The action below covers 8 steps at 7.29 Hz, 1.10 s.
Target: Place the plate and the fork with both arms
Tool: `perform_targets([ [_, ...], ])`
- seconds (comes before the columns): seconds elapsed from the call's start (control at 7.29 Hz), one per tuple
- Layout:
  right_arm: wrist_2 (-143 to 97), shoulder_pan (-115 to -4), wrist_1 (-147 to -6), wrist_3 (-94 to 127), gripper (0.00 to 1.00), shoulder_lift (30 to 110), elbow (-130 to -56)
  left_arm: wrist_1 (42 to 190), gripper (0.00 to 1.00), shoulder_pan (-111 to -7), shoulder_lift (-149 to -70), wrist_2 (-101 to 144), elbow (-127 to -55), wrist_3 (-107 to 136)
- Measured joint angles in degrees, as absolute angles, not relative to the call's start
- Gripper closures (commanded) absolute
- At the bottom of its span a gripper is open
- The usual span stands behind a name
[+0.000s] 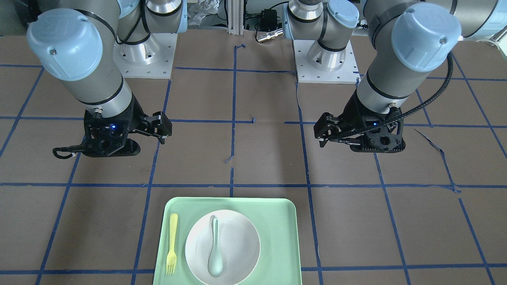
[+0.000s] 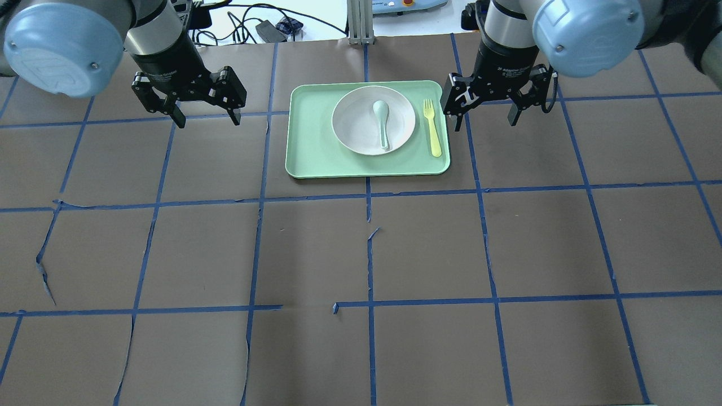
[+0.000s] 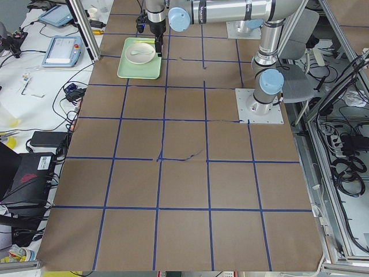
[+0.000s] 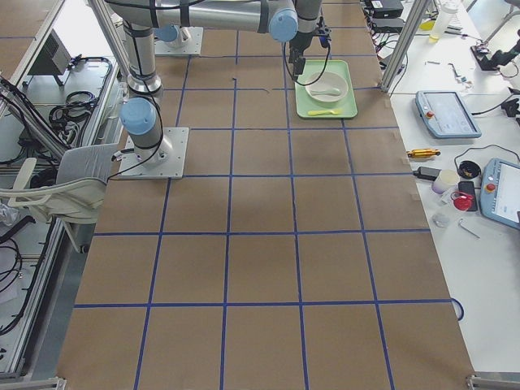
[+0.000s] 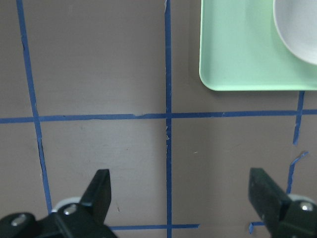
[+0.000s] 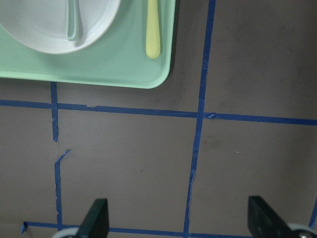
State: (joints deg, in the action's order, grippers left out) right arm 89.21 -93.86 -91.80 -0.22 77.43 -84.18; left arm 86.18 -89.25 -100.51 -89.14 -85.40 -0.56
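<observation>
The off-white plate (image 2: 352, 121) lies on the mint-green tray (image 2: 310, 141) at the table's far side. The pale yellow fork (image 2: 432, 128) lies on the tray just right of the plate, tines away from the robot. My left gripper (image 2: 207, 119) is open and empty above the table, left of the tray. My right gripper (image 2: 484, 121) is open and empty just right of the tray, beside the fork. The left wrist view shows the tray corner (image 5: 237, 54) and plate edge (image 5: 297, 29). The right wrist view shows the fork handle (image 6: 153, 27) and plate (image 6: 49, 25).
A pale grey-green spoon (image 2: 382, 115) lies in the plate, bowl away from the robot. Brown paper with blue tape lines (image 2: 366, 248) covers the table. The arm bases (image 1: 328, 59) stand on the robot's side of the table.
</observation>
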Motion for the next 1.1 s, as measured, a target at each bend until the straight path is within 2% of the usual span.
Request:
perform_targets([
  [0.69, 88.9, -94.0, -88.0, 2.7, 0.0, 81.7, -83.5, 97.5, 0.0, -89.6, -97.9, -89.6, -85.6, 5.7],
  [1.1, 88.9, -94.1, -87.9, 3.2, 0.0, 82.1, -83.3, 97.7, 0.0, -89.8, -97.9, -89.6, -85.8, 4.9],
])
